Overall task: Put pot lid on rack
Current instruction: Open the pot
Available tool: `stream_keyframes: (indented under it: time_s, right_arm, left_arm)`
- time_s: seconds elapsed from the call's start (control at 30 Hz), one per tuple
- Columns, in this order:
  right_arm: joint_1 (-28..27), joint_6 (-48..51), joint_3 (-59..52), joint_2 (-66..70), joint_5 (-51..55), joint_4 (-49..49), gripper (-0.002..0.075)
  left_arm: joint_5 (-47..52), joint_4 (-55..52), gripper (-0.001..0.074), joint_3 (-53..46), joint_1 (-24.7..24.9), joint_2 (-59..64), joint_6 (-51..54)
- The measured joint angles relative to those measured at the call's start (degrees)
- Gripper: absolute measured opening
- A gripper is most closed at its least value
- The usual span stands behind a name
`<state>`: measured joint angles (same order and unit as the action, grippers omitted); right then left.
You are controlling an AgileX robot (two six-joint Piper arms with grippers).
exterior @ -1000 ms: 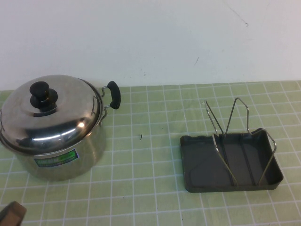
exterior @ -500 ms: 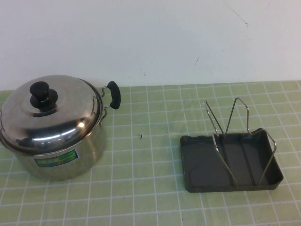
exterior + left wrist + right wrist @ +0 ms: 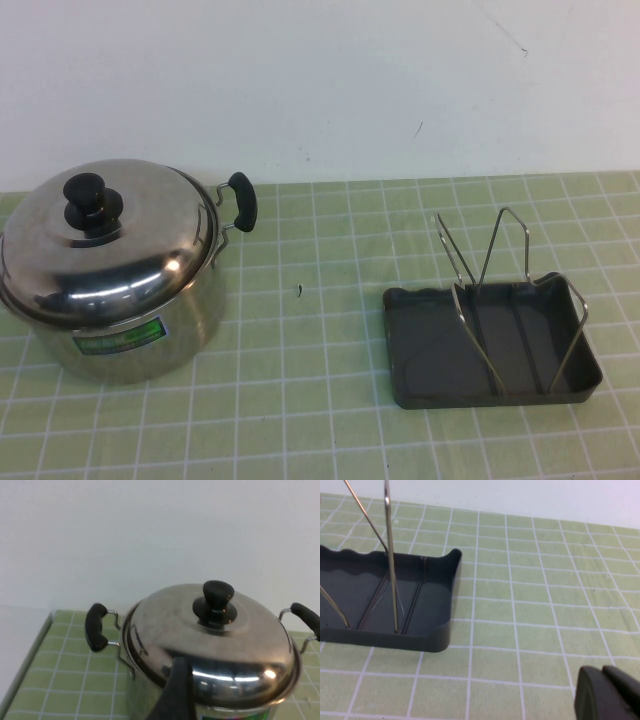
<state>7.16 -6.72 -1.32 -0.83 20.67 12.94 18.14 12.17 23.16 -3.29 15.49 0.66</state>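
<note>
The pot lid (image 3: 105, 240), a shiny steel dome with a black knob (image 3: 87, 193), sits on the deep steel pot (image 3: 130, 335) at the table's left. The rack (image 3: 495, 340), a dark grey tray with upright wire loops (image 3: 500, 250), stands at the right and holds nothing. Neither gripper shows in the high view. In the left wrist view my left gripper (image 3: 250, 697) hangs open just short of the lid (image 3: 210, 635); only one finger (image 3: 176, 690) shows. In the right wrist view my right gripper (image 3: 605, 695) is shut and empty, low over the mat beside the rack (image 3: 395, 615).
The pot has black side handles (image 3: 241, 201) and a green label (image 3: 120, 337). A green grid mat (image 3: 320, 400) covers the table, and a white wall runs behind it. A small dark speck (image 3: 299, 291) lies on the mat between the pot and the rack.
A dark part of my left arm showed at the bottom left corner of the high view a second ago; it has left that view. The lid, pot and rack have not moved.
</note>
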Motion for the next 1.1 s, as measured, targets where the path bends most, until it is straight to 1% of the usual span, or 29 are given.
stream_keyframes:
  time_s: [0.23,0.37,0.47,0.53,0.6,0.63,0.7,0.77,0.87,0.93,1.03,1.1]
  right_arm:
    - [0.0,0.0,0.0,0.0,0.0,0.0,-0.0001]
    - [0.0,0.0,0.0,0.0,0.0,0.0,-0.0001]
    - [0.0,-0.14,0.0,0.0,0.0,0.0,-0.0001]
    - [0.0,-0.13,0.0,0.0,0.0,0.0,-0.0001]
    - [0.0,-0.13,0.0,0.0,0.0,0.0,-0.0001]
    - [0.0,-0.13,0.0,0.0,0.0,0.0,-0.0001]
    - [0.0,-0.13,0.0,0.0,0.0,0.0,-0.0001]
    - [0.0,-0.13,0.0,0.0,0.0,0.0,-0.0001]
    - [0.0,-0.13,0.0,0.0,0.0,0.0,-0.0001]
    - [0.0,-0.13,0.0,0.0,0.0,0.0,-0.0001]
    - [0.0,-0.13,0.0,0.0,0.0,0.0,-0.0001]
    - [0.0,-0.13,0.0,0.0,0.0,0.0,-0.0001]
  left_arm:
    - [-14.81,-2.6,0.0604,0.23,0.0,9.73,-0.09]
    - [-25.1,-6.98,0.0604,0.33,0.0,17.45,-4.65]
    - [-29.99,-16.14,0.0604,1.01,1.4,23.23,-13.54]
    - [-33.46,-24.59,0.0604,1.83,4.23,27.13,-19.11]
    - [-37.36,-31.13,0.0604,3.07,7.21,31.68,-20.45]
    - [-38.75,-32.57,0.0604,3.8,8.4,34.0,-19.97]
    - [-40.05,-32.19,0.0604,5.45,9.48,38.44,-17.69]
    - [-40.74,-28.63,0.0604,6.76,9.75,42.08,-13.51]
    - [-44.37,-18.61,0.0604,7.82,9.64,47.42,-4.41]
    - [-49.76,-13.03,0.0604,7.96,9.64,50.98,-0.66]
    - [-57.75,-9.74,0.0604,8.45,9.64,56.83,0.59]
    - [-60.45,-9.1,0.0604,9.2,9.64,60.61,0.59]
